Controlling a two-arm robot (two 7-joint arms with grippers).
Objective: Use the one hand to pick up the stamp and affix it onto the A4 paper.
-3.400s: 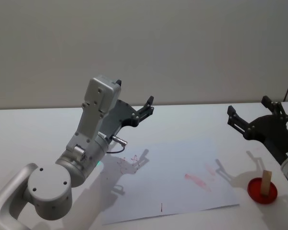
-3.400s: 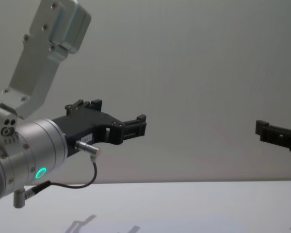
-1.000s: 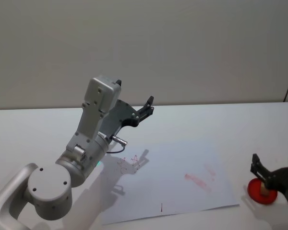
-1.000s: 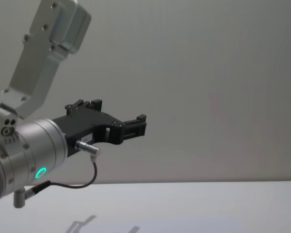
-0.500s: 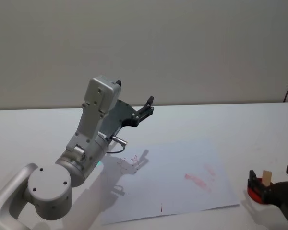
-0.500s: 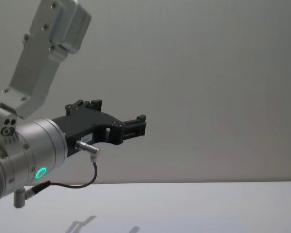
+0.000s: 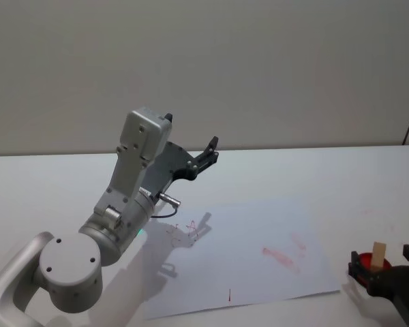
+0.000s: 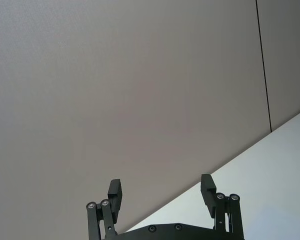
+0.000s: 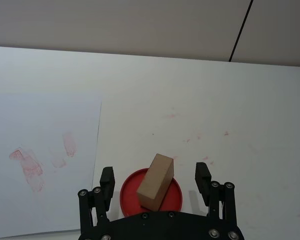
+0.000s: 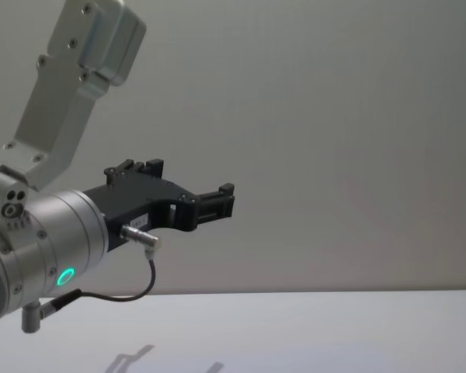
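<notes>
Right end effector (image 9: 155,174) low, jaws wide apart around stamp (image 9: 156,182).

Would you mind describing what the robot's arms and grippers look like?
The left gripper and right gripper are black and two-fingered, with silver screws at the finger joints. The left arm has a silver cylindrical wrist with a green light, a thin black cable and an angled silver link.
</notes>
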